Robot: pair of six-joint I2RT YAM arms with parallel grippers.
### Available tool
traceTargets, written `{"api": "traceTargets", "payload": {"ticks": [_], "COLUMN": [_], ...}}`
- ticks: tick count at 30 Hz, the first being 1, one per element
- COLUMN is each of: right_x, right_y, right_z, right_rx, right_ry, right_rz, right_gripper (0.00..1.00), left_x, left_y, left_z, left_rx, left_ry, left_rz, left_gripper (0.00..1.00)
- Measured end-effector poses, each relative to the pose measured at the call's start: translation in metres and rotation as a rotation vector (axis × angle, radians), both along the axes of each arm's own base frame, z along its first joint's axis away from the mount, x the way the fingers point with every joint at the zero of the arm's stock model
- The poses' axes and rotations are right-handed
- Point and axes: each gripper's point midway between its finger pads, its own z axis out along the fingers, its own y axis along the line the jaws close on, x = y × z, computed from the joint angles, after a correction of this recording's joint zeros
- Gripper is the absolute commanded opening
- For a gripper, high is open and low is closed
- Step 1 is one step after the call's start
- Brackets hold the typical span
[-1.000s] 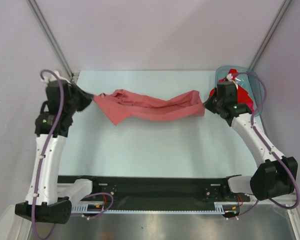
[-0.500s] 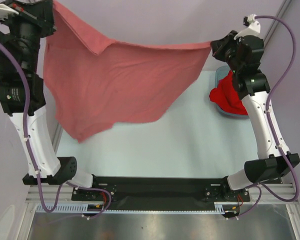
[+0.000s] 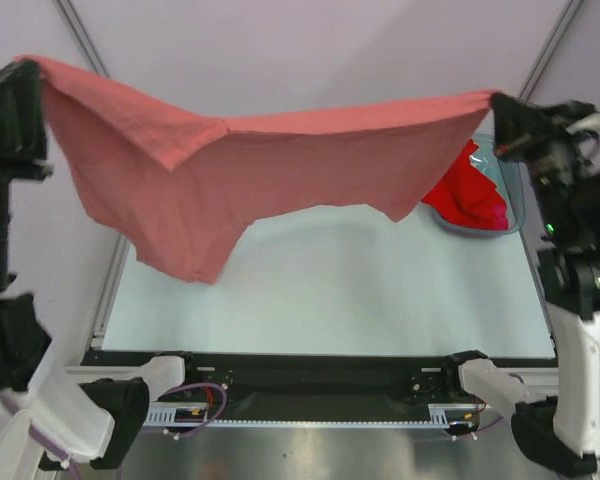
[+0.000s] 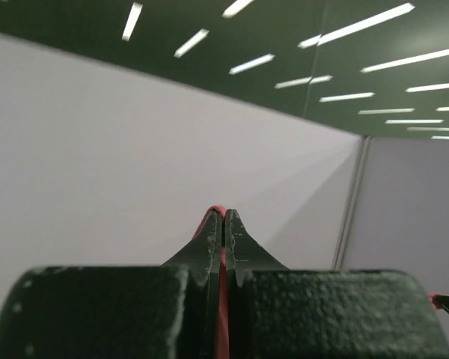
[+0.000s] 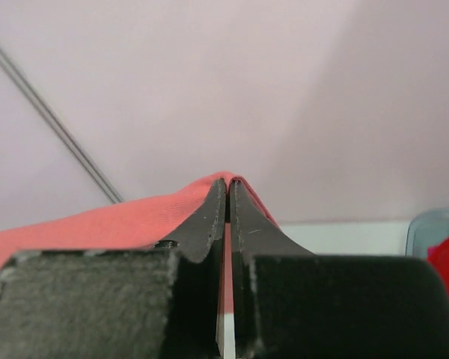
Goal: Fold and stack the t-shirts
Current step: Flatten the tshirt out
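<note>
- The salmon-pink t-shirt (image 3: 260, 165) hangs in the air above the bench (image 3: 380, 290), stretched wide between the two raised arms, with its top edge sagging a little in the middle.
- The left pincer (image 4: 223, 224) is closed tight on one end of that top edge. Its wrist view shows a sliver of pink cloth nipped between the dark fingers and peeking over their tips.
- The right pincer (image 5: 227, 196) is clamped the same way on the opposite end. Cloth drapes over its tips and runs away to the left in its wrist view.
- From above, the shirt droops lowest on its left side, where a rounded lobe hangs down. A folded flap shows near the top, left of centre.
- The brighter red t-shirts (image 3: 468, 190) lie bunched in a translucent blue-grey bin (image 3: 513, 215) at the far right of the bench, far below the right pincer. How many there are cannot be told.
</note>
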Motion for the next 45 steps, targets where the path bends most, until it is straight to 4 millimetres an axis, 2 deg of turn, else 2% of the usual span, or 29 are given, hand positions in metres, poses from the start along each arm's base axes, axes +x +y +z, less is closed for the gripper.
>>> {"api": "traceTargets", "payload": {"ticks": [2, 4, 6, 8, 10, 11, 12, 14, 16, 18, 20, 22, 24, 25, 27, 29, 31, 33, 36, 39, 42, 45], "right_x": [-0.041, -0.081, -0.120, -0.146, -0.154, -0.152, -0.148, -0.125, -0.093, -0.050, 0.005, 0.060, 0.110, 0.139, 0.173, 0.200, 0.222, 0.242, 0.275, 0.306, 0.329, 0.350], "right_y": [-0.008, -0.013, -0.017, -0.018, -0.016, -0.014, -0.012, -0.005, 0.002, 0.010, 0.021, 0.031, 0.042, 0.049, 0.058, 0.067, 0.075, 0.082, 0.092, 0.099, 0.103, 0.103], "right_z": [0.021, 0.037, 0.050, 0.054, 0.053, 0.050, 0.048, 0.035, 0.020, -0.002, -0.031, -0.068, -0.116, -0.155, -0.217, -0.268, -0.302, -0.338, -0.379, -0.408, -0.423, -0.422], "right_rx": [0.011, 0.020, 0.027, 0.031, 0.029, 0.026, 0.023, 0.019, 0.012, 0.004, -0.005, -0.014, -0.026, -0.036, -0.051, -0.064, -0.070, -0.077, -0.082, -0.083, -0.083, -0.080], "right_ry": [-0.085, -0.170, -0.264, -0.320, -0.343, -0.340, -0.333, -0.288, -0.237, -0.166, -0.088, -0.010, 0.080, 0.151, 0.263, 0.347, 0.384, 0.425, 0.457, 0.471, 0.474, 0.451], "right_rz": [-0.002, 0.007, 0.023, 0.041, 0.058, 0.070, 0.077, 0.090, 0.099, 0.105, 0.108, 0.112, 0.119, 0.123, 0.133, 0.147, 0.159, 0.173, 0.185, 0.188, 0.190, 0.189], "right_gripper": [0.00, 0.00, 0.00, 0.00, 0.00, 0.00, 0.00, 0.00, 0.00, 0.00, 0.00, 0.00, 0.00, 0.00, 0.00, 0.00, 0.00, 0.00, 0.00, 0.00, 0.00, 0.00], "left_x": [-0.051, -0.096, -0.138, -0.173, -0.193, -0.198, -0.198, -0.187, -0.152, -0.103, -0.038, 0.030, 0.116, 0.153, 0.216, 0.272, 0.303, 0.323, 0.344, 0.367, 0.386, 0.401], "left_y": [-0.005, -0.008, -0.009, -0.007, -0.003, -0.002, -0.001, -0.002, -0.004, -0.007, -0.011, -0.014, -0.019, -0.021, -0.022, -0.020, -0.016, -0.012, -0.002, 0.011, 0.024, 0.038], "left_z": [0.024, 0.039, 0.046, 0.046, 0.045, 0.045, 0.045, 0.045, 0.038, 0.026, 0.007, -0.023, -0.076, -0.106, -0.169, -0.258, -0.335, -0.396, -0.447, -0.487, -0.526, -0.555], "left_rx": [0.017, 0.027, 0.034, 0.028, 0.021, 0.022, 0.022, 0.032, 0.044, 0.057, 0.068, 0.079, 0.093, 0.099, 0.110, 0.128, 0.151, 0.173, 0.190, 0.195, 0.198, 0.198], "left_ry": [-0.124, -0.231, -0.320, -0.380, -0.417, -0.431, -0.434, -0.425, -0.368, -0.283, -0.185, -0.083, 0.060, 0.129, 0.257, 0.444, 0.605, 0.723, 0.809, 0.869, 0.944, 1.004], "left_rz": [-0.013, -0.022, -0.043, -0.080, -0.107, -0.112, -0.114, -0.104, -0.089, -0.071, -0.048, -0.024, -0.002, 0.010, 0.039, 0.077, 0.108, 0.135, 0.172, 0.210, 0.233, 0.258], "left_gripper": [0.00, 0.01, 0.00, 0.00, 0.00, 0.00, 0.00, 0.00, 0.00, 0.00, 0.00, 0.00, 0.00, 0.00, 0.00, 0.00, 0.00, 0.00, 0.00, 0.00, 0.00, 0.00]}}
